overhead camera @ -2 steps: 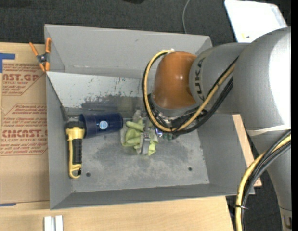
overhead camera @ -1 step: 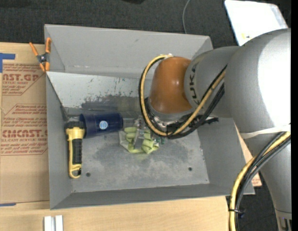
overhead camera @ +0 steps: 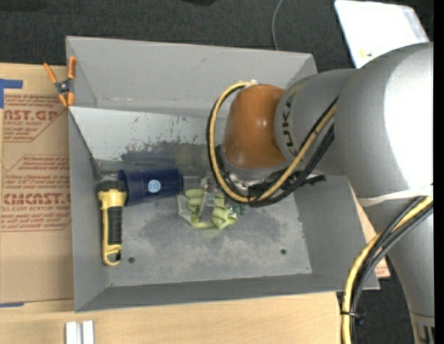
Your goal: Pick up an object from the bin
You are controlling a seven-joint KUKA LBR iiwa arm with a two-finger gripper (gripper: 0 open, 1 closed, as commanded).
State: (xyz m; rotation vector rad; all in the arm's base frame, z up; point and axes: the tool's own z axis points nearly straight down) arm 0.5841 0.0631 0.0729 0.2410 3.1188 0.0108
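Camera view. I count three things on bin (overhead camera: pixel 207 267) floor:
- One blue cylinder (overhead camera: pixel 151 185), on its side at foot of back wall, left of centre.
- One yellow-and-black tool (overhead camera: pixel 111 224), lengthwise along left wall, near cylinder's left end.
- One green bundle (overhead camera: pixel 207 210) in clear wrap, mid-floor, just right of cylinder.

Arm (overhead camera: pixel 394 120) enters from right; orange cover (overhead camera: pixel 254 127) sits above bundle's upper right. Gripper (overhead camera: pixel 227 193) is under cover, at bundle's upper right edge. Apart or together, I cannot tell.

Front strip and right part of floor bare. Bundle apart from all walls.
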